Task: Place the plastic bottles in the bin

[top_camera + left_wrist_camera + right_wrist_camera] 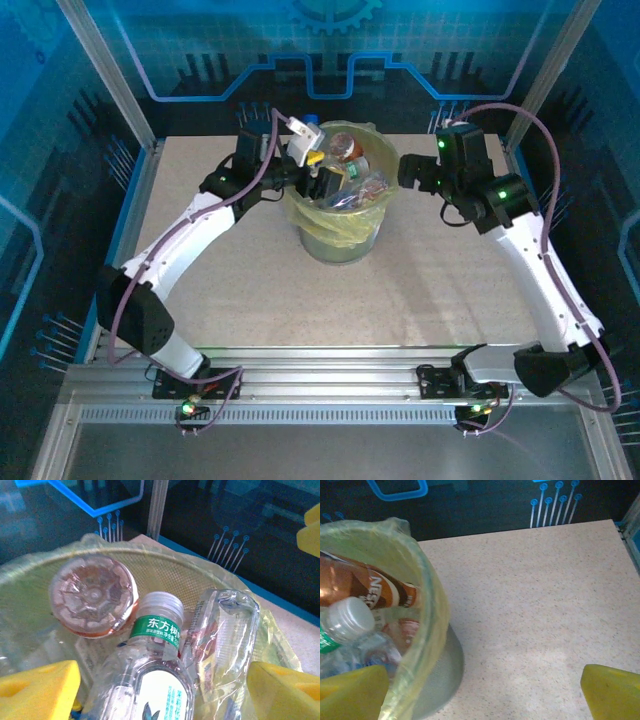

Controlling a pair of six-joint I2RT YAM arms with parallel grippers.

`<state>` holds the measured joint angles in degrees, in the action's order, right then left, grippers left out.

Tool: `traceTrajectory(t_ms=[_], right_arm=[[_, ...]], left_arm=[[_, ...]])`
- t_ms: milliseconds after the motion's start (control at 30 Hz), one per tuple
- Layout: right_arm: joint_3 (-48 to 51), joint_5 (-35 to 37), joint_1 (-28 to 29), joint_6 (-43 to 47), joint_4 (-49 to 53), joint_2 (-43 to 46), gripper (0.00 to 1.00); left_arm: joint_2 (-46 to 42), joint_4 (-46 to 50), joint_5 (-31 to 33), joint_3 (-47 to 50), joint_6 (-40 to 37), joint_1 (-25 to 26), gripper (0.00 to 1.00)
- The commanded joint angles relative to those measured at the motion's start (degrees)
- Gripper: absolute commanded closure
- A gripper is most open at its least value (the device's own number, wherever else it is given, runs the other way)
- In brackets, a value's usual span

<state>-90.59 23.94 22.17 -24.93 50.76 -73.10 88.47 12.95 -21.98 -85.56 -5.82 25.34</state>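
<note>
The bin [340, 235], lined with a yellow-green bag, stands at the back middle of the table with several plastic bottles [352, 165] piled inside. My left gripper [322, 178] hangs over its left rim. In the left wrist view the left gripper [165, 692] is open, its yellow pads [42, 690] wide apart. Loose between them lies a clear bottle with a green collar [155, 630], beside a crushed clear bottle [225, 630] and a pink-tinted bottle base [92, 597]. My right gripper [408, 170] is open just right of the bin rim [427, 605], holding nothing. A brown-labelled bottle [365, 587] lies inside.
The speckled table [420, 290] stretches in front of and to both sides of the bin. Blue panel walls and aluminium posts [105, 70] enclose the back and sides. A metal rail [320, 385] with both arm bases runs along the near edge.
</note>
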Motion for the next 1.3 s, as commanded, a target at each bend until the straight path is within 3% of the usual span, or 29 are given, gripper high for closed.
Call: traceTrajectory(t_ms=[0, 167, 433, 567, 833, 1267], right_arm=[[4.8, 4.7, -0.8, 1.9, -4.2, 5.3, 0.00], [13.9, 11.3, -1.6, 2.6, -7.7, 11.9, 0.00], [28.1, 18.5, -2.9, 4.5, -12.6, 15.6, 0.00], [32.0, 18.9, -4.4, 5.1, -13.7, 14.4, 0.00], [46.2, 15.5, -5.6, 12.0, -31.5, 17.5, 0.00], [62.6, 7.9, -8.3, 19.3, -53.9, 17.7, 0.00]], left_arm=[[-7.3, -2.3, 4.4, 1.9, 1.2, 0.1, 0.01], [-15.7, -5.0, 15.4, 9.1, 4.0, -0.1, 0.01], [-33.4, -11.1, 44.2, 31.0, 10.0, -0.8, 0.01], [-42.1, -12.4, 54.7, 42.2, 11.7, -2.2, 0.01], [-51.6, -14.2, 57.5, 58.8, 16.1, -8.9, 0.01], [-45.2, -31.2, 52.2, 71.2, 14.1, -15.7, 0.01]])
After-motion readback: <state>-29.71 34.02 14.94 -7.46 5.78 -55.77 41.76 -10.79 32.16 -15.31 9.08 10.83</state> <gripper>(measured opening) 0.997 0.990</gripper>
